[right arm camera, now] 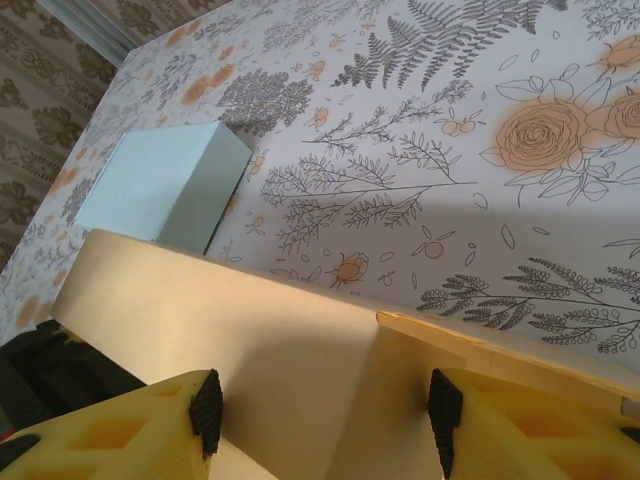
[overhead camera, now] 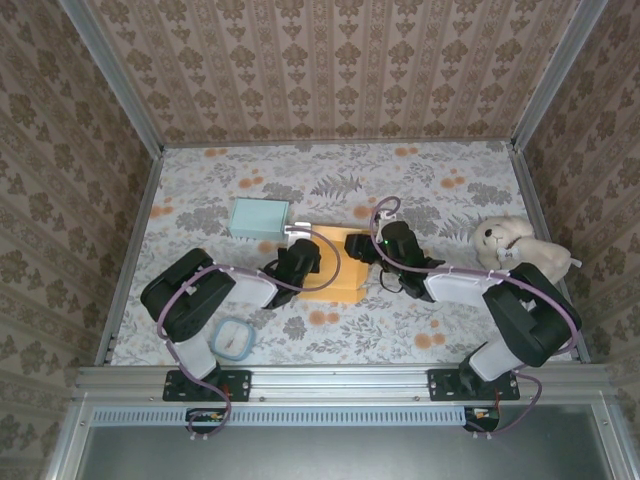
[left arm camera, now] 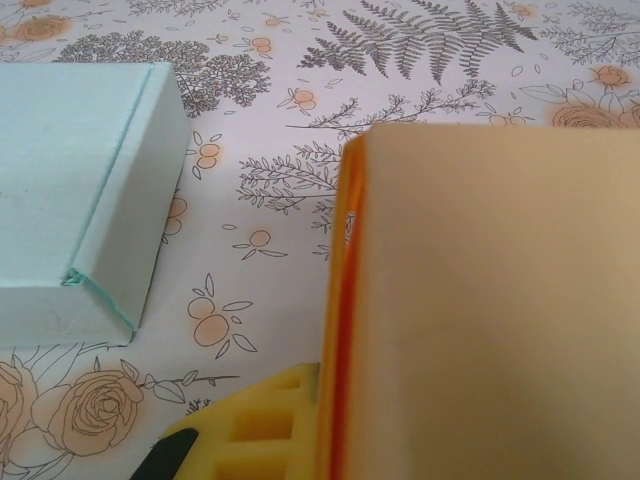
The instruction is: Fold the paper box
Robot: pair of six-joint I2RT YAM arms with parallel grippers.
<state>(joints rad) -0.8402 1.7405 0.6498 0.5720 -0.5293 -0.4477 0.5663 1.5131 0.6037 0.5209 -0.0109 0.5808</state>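
- Brown damask wallpaper [overhead camera: 340, 60] lines the three walls around a table covered by a white cloth printed with grey ferns and orange flowers [overhead camera: 400, 330].
- The pale orange paper box [overhead camera: 340, 285] lies near the middle of the cloth between the two grippers. It is only partly folded, with one broad panel lifted off the surface.
- The left gripper [overhead camera: 300, 258] sits at the box's left side, clamped tight on the paper there.
- In the left wrist view, one yellow finger [left arm camera: 240, 435] lies against the bright orange edge of the raised panel. The panel covers the other finger.
- The right gripper [overhead camera: 362, 247] reaches the far right corner of the box with its jaws apart at a middling width.
- In the right wrist view, its yellow fingers with black pads [right arm camera: 207, 410] stand on either side of the cream panel face. A fold line runs up between them.
- I cannot tell whether those pads touch the paper.
- A mint-green closed cardboard box [overhead camera: 259, 217] lies flat on the cloth, beyond and to the left of the paper box. It is near it but does not touch it.
- A white plush bear [overhead camera: 510, 243] sits by the right edge of the table, well apart from the paper box.
- A clear rounded container with a blue rim [overhead camera: 232, 338] rests at the near edge, just beside the left arm.
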